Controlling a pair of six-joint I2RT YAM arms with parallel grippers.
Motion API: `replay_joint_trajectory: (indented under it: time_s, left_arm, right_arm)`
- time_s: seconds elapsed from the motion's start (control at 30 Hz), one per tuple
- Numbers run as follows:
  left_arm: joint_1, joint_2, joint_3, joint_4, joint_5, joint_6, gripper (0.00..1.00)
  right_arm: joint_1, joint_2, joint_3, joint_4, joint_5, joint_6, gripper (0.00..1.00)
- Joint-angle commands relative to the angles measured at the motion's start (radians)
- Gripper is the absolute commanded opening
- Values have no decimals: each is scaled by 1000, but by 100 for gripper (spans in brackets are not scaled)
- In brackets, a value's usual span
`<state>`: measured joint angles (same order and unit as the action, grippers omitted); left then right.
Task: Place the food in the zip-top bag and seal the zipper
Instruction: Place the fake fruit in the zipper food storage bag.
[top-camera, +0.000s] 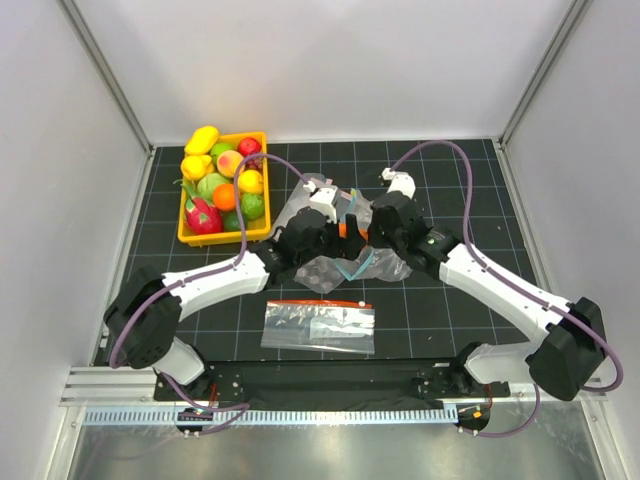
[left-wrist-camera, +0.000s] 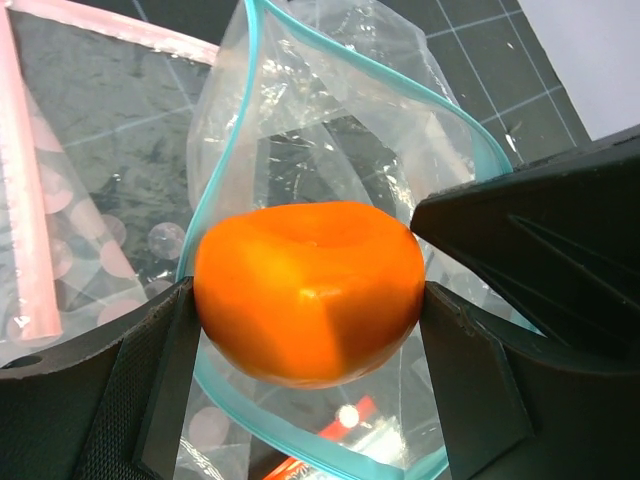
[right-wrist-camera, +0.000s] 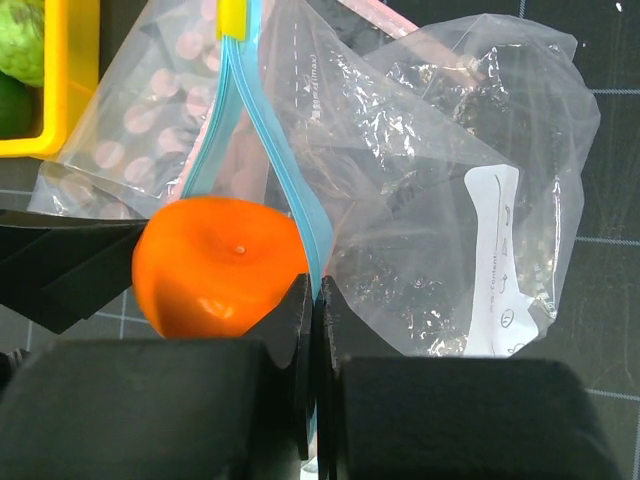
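My left gripper (left-wrist-camera: 310, 300) is shut on an orange toy fruit (left-wrist-camera: 308, 290) and holds it right at the open mouth of the crinkled clear zip-top bag (right-wrist-camera: 450, 190). The teal zipper (left-wrist-camera: 225, 390) loops around below the fruit. My right gripper (right-wrist-camera: 318, 300) is shut on the teal zipper strip (right-wrist-camera: 290, 180), holding one lip of the mouth up. The fruit (right-wrist-camera: 220, 265) sits just left of my right fingers (right-wrist-camera: 290, 330). The bag's white label (right-wrist-camera: 500, 260) faces the right wrist camera. From above, both grippers meet over the bag (top-camera: 340, 262) at mid-table, with the orange fruit (top-camera: 343, 230) between them.
A yellow basket (top-camera: 262, 140) with several toy fruits stands at the back left. A dotted clear bag with a pink strip (left-wrist-camera: 30, 230) lies under and beside the zip-top bag. A flat clear bag with a red-orange strip (top-camera: 320, 325) lies nearer the front.
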<state>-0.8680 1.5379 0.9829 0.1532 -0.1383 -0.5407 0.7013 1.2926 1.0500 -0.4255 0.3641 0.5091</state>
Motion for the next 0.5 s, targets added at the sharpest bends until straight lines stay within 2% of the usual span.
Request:
replay_joint_trajectory:
  time_s: [0.0, 0.13, 0.2, 0.47]
  left_arm:
    - [-8, -22, 40, 39, 51, 10, 82]
    - [-14, -45, 36, 45, 92, 2, 94]
    - [-17, -56, 31, 45, 92, 5, 98]
    - [-20, -97, 23, 28, 80, 19, 100]
  right_arm:
    - [-25, -50, -16, 65, -19, 35, 1]
    - [-114, -52, -63, 129, -227, 80, 1]
    - [-155, -55, -85, 154, -280, 101, 1]
    - [-164, -64, -84, 151, -289, 100, 1]
